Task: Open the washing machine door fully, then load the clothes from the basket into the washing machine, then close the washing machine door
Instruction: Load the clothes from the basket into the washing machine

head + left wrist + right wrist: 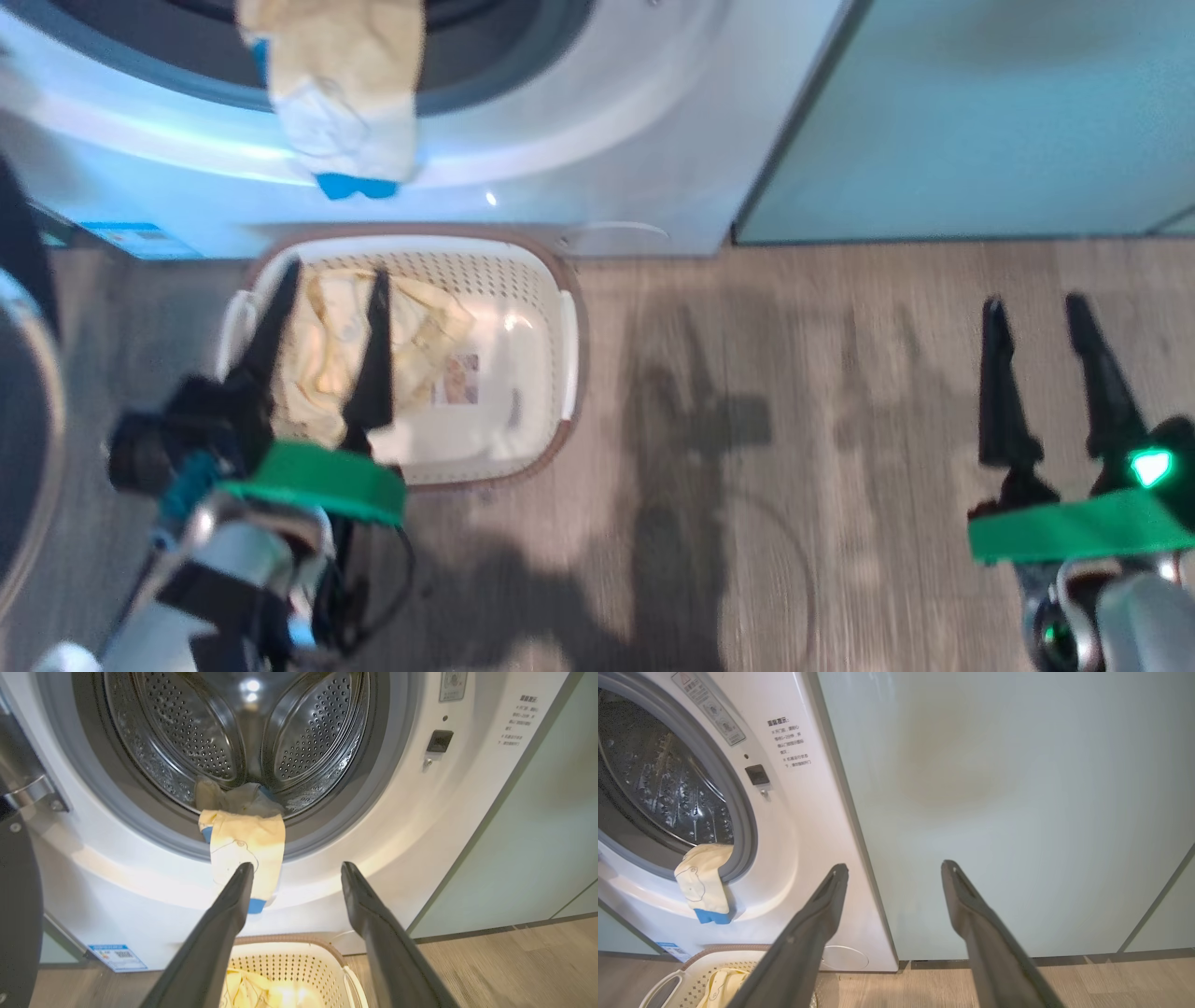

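Head view: the left hand hangs wide open and empty over the basket, with a pale yellow garment lying beneath it. The basket stands on the floor against the washing machine. The right hand, equally wide and empty, hovers over the floor.

Left wrist view: a second garment drapes from the drum over the gasket. The washing machine door stands open.

Right wrist view: the right hand points at a pale-green cabinet.
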{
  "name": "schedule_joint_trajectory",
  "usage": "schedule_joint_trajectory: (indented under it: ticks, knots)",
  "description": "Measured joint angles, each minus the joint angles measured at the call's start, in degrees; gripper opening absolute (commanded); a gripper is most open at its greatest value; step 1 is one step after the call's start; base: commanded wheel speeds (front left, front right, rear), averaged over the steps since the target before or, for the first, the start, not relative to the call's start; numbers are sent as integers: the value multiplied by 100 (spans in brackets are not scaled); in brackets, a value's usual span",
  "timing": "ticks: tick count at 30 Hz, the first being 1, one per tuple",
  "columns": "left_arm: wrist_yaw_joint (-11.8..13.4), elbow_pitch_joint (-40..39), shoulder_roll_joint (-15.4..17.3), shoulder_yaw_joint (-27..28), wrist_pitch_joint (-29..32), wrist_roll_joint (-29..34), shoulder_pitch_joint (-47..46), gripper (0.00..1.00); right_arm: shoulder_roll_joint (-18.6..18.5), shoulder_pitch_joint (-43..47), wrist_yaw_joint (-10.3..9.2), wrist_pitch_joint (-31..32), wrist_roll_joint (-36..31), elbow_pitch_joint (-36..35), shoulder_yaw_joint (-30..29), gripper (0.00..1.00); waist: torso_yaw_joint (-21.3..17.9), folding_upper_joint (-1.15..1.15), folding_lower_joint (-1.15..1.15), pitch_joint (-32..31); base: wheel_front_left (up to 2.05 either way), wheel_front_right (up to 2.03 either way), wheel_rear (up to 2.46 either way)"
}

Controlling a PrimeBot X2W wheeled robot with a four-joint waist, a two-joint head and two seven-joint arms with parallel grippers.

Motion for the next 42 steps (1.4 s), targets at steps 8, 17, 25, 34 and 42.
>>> schedule_joint_trajectory:
  ticks: [8, 17, 25, 34, 42]
  knots:
    - [11, 162, -233, -91, -4, -81, 650, 100, 0, 401, 0, 1, -101, 263, 78, 100, 277, 0, 0, -605, 0, 0, 0]
    - [11, 213, -323, -175, -11, -80, 1002, 100, 0, 683, 0, 1, -101, 364, 174, 100, 443, 0, 0, -1062, 0, 0, 0]
    - [11, 258, -369, -113, -27, -79, 1039, 100, 0, 687, 0, 1, -101, 364, 245, 100, 447, 0, 1, -1133, 0, 0, 0]
    - [11, 307, -389, -71, -36, -79, 1044, 100, 0, 686, 0, 1, -73, 361, 271, 100, 339, 0, 1, -1087, 0, 0, 0]
    - [-14, 445, -444, -70, 52, -226, 839, 100, 0, 670, 0, 1, 2, 257, 257, 100, 310, 0, 1, -782, 0, 0, 0]
